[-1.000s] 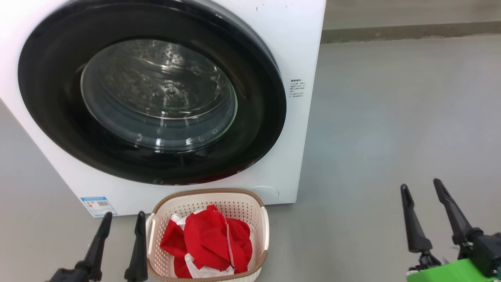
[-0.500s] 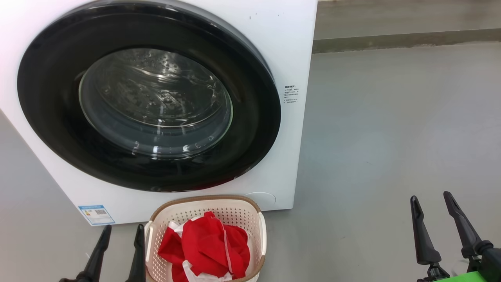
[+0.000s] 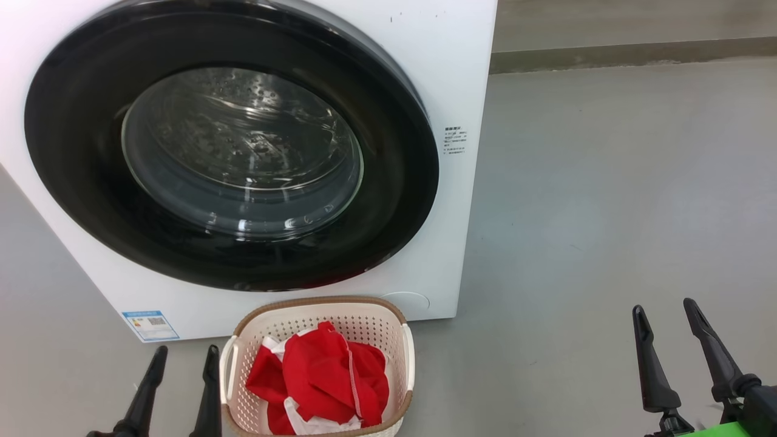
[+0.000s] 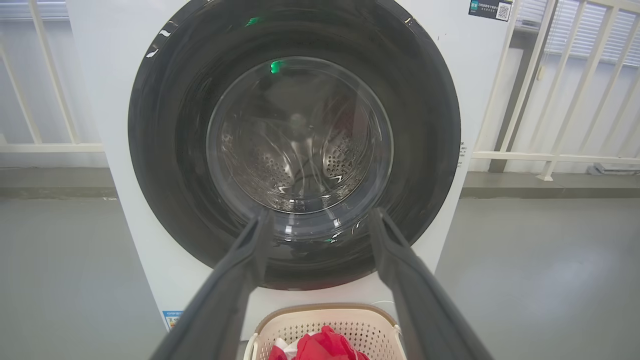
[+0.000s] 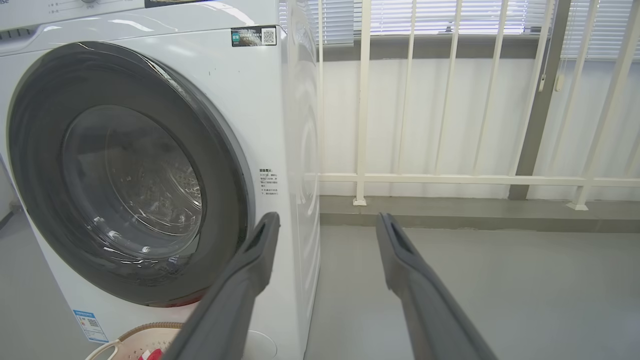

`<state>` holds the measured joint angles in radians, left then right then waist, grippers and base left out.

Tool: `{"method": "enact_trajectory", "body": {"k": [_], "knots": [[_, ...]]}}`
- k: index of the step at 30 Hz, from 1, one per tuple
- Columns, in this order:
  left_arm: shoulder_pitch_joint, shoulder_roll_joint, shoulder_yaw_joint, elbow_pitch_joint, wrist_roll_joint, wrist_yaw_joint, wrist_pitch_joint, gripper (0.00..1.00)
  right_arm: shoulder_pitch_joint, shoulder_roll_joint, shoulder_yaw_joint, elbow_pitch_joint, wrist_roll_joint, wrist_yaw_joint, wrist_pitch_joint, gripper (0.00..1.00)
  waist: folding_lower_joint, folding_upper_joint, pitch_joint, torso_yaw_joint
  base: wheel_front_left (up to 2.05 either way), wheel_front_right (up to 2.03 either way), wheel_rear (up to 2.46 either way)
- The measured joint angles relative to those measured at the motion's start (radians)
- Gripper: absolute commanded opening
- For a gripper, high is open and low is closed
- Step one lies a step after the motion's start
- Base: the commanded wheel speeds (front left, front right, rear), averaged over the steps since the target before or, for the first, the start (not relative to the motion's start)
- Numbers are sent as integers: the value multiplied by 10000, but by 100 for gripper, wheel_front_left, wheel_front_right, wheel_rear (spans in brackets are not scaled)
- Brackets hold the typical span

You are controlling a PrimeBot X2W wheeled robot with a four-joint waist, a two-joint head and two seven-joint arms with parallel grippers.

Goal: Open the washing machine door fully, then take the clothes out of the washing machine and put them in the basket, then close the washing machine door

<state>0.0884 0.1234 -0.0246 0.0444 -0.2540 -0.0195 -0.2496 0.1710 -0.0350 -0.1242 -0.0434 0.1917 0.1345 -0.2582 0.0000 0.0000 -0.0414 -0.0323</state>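
Note:
The washing machine (image 3: 449, 73) stands ahead, its round black-rimmed door (image 3: 230, 145) shut flat against the front; the steel drum behind the glass looks bare. On the floor right below the door sits the cream basket (image 3: 318, 309) holding the red clothes (image 3: 322, 379) with white trim. My left gripper (image 3: 185, 355) is open just left of the basket, holding nothing. Far to the right, over bare floor, my right gripper (image 3: 661, 312) is open too. The left wrist view faces the door (image 4: 295, 145) and basket (image 4: 325, 320) head on.
Grey floor (image 3: 607, 200) spreads to the right of the machine. A low kerb (image 3: 631, 54) runs along the back, and a white railing (image 5: 450, 177) stands behind it in front of a wall. A blue label (image 3: 150, 325) is on the machine's lower left.
The head camera has tilted and shifted a little, so the whole picture has moved. Both grippers sit lower in the picture than a second ago. Door, basket and clothes are as before.

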Motion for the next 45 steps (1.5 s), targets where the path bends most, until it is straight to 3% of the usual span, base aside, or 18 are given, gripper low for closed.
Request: {"method": "enact_trajectory", "body": {"k": [1, 2, 8, 45], "knots": [[2, -33, 23, -4, 31, 0, 6, 100, 1, 6, 8, 25, 0, 2, 0, 100, 0, 0, 8, 5, 0, 0, 0], [6, -67, 2, 100, 19, 12, 25, 0, 4, 29, 23, 142, 0, 2, 2, 0, 0, 0, 8, 5, 0, 0, 0], [215, -291, -119, 734, -138, 12, 119, 0, 166, 184, 92, 811, 92, 2, 44, 0, 0, 0, 17, 8, 0, 0, 0], [-108, -435, 178, 1143, -3990, -253, 1127, 0, -278, 86, 178, 1469, 4332, 2, 941, 0, 1, 0, 142, 101, 0, 0, 0]]}}
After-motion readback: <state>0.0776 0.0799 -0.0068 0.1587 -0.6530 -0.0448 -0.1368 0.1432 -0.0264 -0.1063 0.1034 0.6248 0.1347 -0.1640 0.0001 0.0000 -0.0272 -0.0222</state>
